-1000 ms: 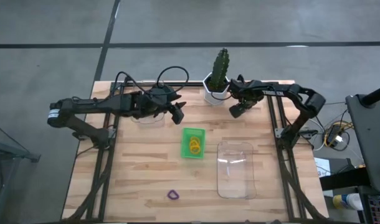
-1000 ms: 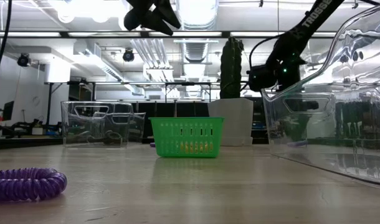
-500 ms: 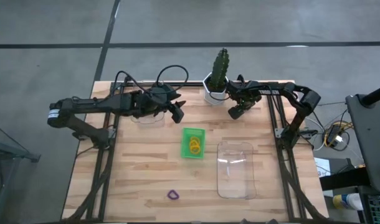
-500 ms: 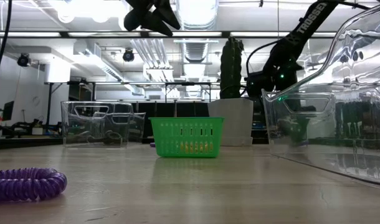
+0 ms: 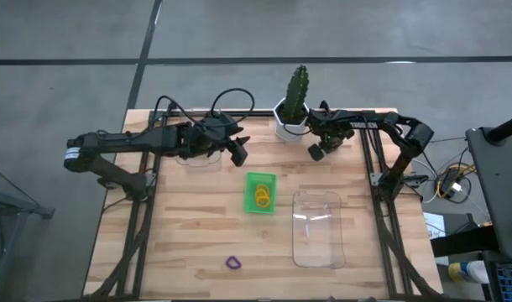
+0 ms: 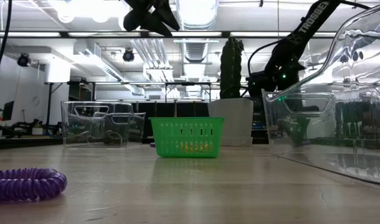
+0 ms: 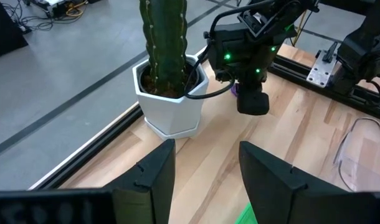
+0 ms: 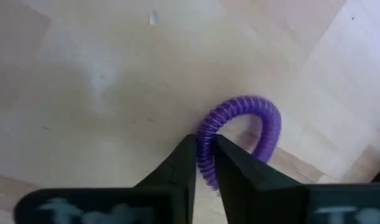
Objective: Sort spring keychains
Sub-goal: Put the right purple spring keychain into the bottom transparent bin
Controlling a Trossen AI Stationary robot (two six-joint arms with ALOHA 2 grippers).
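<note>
Right gripper point(image 5: 317, 153) is down at the table just right of the white cactus pot point(image 5: 289, 119), upper centre of the overhead frame. In its wrist view the two fingers point(image 8: 184, 165) are pinched nearly together on one side of a purple spring keychain point(image 8: 243, 134); the coil passes between the tips, with the rest of the loop lying against the wood. Whether it's lifted off the surface I can't tell.

Left gripper point(image 5: 237, 153) hangs above the table in the upper-middle of the overhead frame, above and left of the small green tray point(image 5: 259, 192). Its wrist view shows the fingers point(image 7: 156, 171) spread wide with nothing between them, pointed toward the pot and the right arm's head.

Other keychains: yellow ones point(image 5: 261, 197) sit inside the green tray at frame centre; how many, I can't count. A second purple keychain point(image 5: 232, 262) lies alone on the bare table point(image 5: 180, 235), lower centre of the overhead frame, showing as the big coil at the lower left of the low view.

A clear tray point(image 5: 316, 228) sits right of the green one, touching nothing. Another clear tray point(image 5: 199, 158) is in the upper left, mostly under the left arm; contents not readable.
</note>
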